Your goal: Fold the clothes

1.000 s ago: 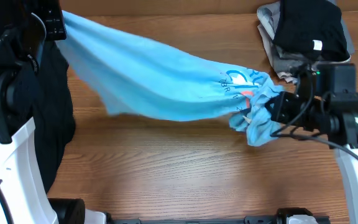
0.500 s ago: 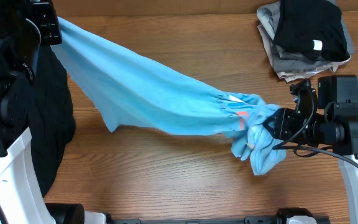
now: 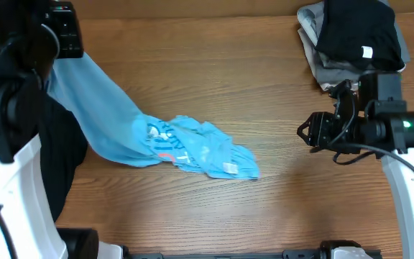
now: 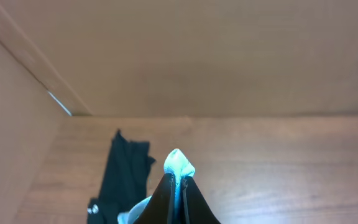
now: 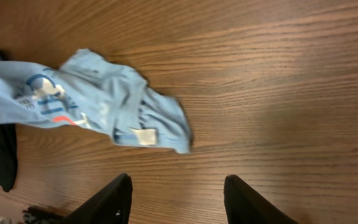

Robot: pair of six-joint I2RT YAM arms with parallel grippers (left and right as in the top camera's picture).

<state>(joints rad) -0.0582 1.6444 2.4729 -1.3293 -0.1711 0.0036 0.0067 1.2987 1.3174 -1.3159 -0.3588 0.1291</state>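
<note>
Wooden table (image 3: pixel 264 108) with a warm brown grain fills the overhead view, and a plain beige wall (image 4: pixel 216 50) rises behind its far edge.

At the far left, the left gripper (image 3: pixel 60 32) is pinched fully together on a fold of the light blue T-shirt (image 3: pixel 185 147). In its wrist view a small peak of blue cloth sticks up between the dark fingers (image 4: pixel 160 199). From that grip the shirt slopes down and to the right. Its lower end lies crumpled on the table left of centre, with the printed logo (image 3: pixel 165 140) facing up and a small white label (image 5: pixel 145 137) at the right edge of the heap.

The right gripper (image 5: pixel 178 183) hangs over bare wood on the right side, well apart from the shirt. Its jaws stand partly apart with nothing between them (only wood grain shows in the gap).

A long black garment (image 3: pixel 63 158) lies along the left edge, beneath the left arm and partly under the raised blue cloth. At the far right corner sits a pile of clothes (image 3: pixel 315 43), black cloth on top of grey.
</note>
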